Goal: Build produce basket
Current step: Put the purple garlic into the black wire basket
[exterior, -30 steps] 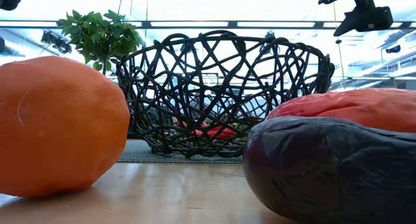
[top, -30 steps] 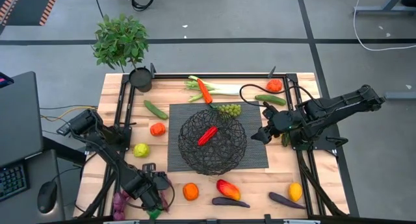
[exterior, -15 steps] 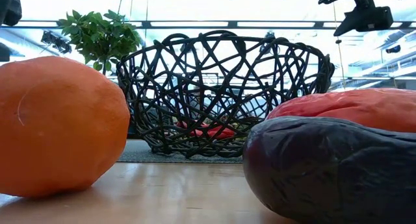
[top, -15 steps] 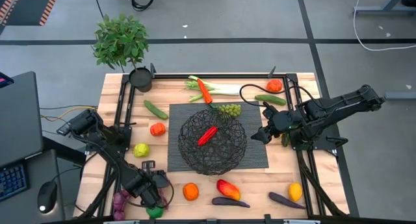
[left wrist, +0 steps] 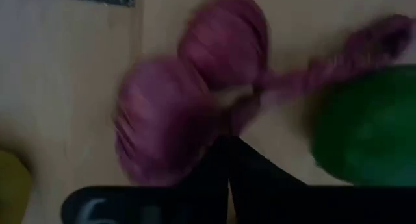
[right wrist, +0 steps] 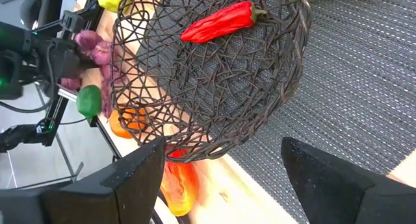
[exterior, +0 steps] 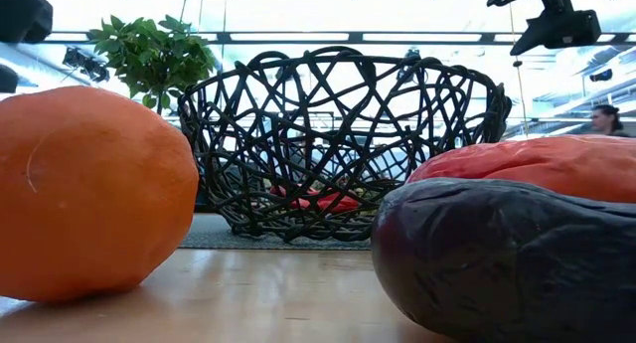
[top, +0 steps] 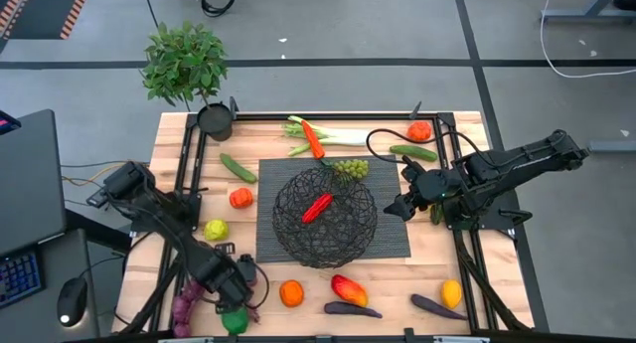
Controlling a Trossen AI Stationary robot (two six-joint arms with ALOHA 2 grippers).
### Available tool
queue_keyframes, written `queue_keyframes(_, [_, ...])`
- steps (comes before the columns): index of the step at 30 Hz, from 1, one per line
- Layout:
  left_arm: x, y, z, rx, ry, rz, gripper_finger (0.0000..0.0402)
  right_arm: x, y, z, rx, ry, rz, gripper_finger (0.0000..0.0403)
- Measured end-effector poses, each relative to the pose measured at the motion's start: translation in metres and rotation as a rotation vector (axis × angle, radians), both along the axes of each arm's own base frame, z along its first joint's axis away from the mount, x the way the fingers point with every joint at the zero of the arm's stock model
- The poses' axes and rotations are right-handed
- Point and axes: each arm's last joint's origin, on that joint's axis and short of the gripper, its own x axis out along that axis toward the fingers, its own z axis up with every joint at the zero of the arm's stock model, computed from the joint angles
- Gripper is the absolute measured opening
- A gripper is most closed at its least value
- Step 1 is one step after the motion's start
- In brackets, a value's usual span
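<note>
The black wire basket (top: 325, 216) stands on a dark mat (top: 393, 239) and holds a red pepper (top: 317, 207). At the table's near left corner my left gripper (top: 231, 295) is shut over a lumpy purple vegetable (left wrist: 169, 113) with a thin tail. The vegetable lies next to a round green fruit (top: 234, 321). My right gripper (right wrist: 221, 172) hovers open beside the basket's right side (right wrist: 286, 87), nothing between its fingers. My left gripper's shut fingertips (left wrist: 227, 149) meet the purple vegetable at the narrow place (left wrist: 237, 100) where its lumpy body runs into the thin tail. The fingers come from above and lie across it. The view is blurred, so whether the vegetable is lifted cannot be told.
On the near side lie an orange (top: 290, 293), a red-yellow pepper (top: 348, 288), two eggplants (top: 353, 309) and a lemon (top: 451, 292). A tomato (top: 240, 197), a cucumber (top: 238, 167), a leek (top: 333, 137) and grapes (top: 350, 167) lie farther back. A potted plant (top: 186, 65) is far left.
My left gripper has drawn a little toward the table's far edge, and the green fruit below it shows more fully. My right arm has kept still.
</note>
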Motion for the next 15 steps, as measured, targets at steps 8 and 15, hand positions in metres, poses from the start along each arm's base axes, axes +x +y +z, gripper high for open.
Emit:
queue_keyframes(8, [-0.012, 0.018, 0.039, -0.088, -0.042, 0.095, 0.0003, 0.000, 0.000, 0.000, -0.009, -0.001, 0.002, 0.0312])
queue_keyframes(15, [-0.027, 0.029, 0.067, -0.180, -0.071, 0.204, 0.0008, 0.000, 0.000, 0.000, -0.014, -0.002, 0.006, 0.0312])
